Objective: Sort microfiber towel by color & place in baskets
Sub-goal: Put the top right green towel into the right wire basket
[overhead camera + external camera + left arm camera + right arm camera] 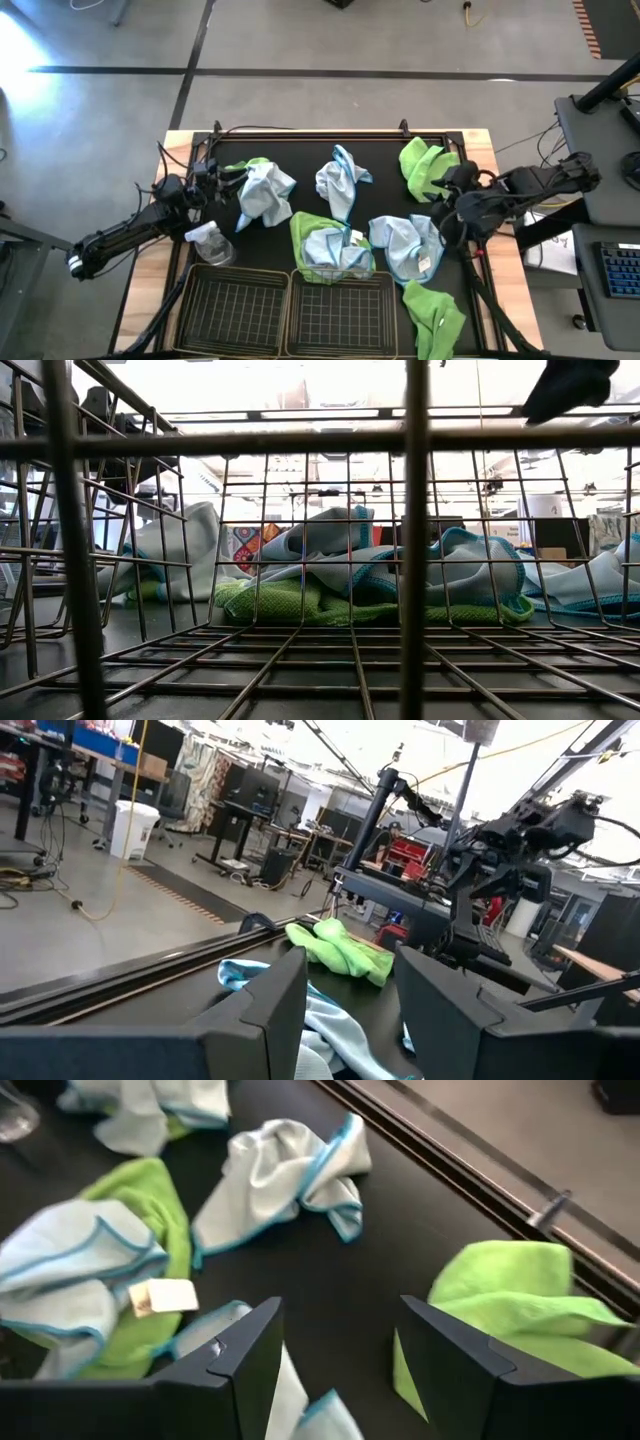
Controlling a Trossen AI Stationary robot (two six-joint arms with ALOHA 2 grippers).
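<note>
From my station I saw both baskets at the near edge of the black mat [300, 150]: the left basket [235, 310] held nothing, and the right basket [345, 318] was empty too, with a lime green towel with a pale blue one bunched on it [330, 248] lying on the mat just beyond its far rim. The towels lay scattered on the mat: a pale blue one [265, 192] by the left arm, another pale blue [342, 180] mid-mat, a green one [422, 165] at the far right, a pale blue one [408, 245] right of the baskets, and a green one [435, 318] at the near right edge. A clear spray bottle [212, 240] stood just beyond the left basket.

The left gripper [215, 180] hung beside the left pale blue towel, fingers [270, 1010] spread apart, holding nothing. The right gripper [445, 205] sat between the far green towel and the right pale blue one, fingers [245, 1355] wide, empty.
</note>
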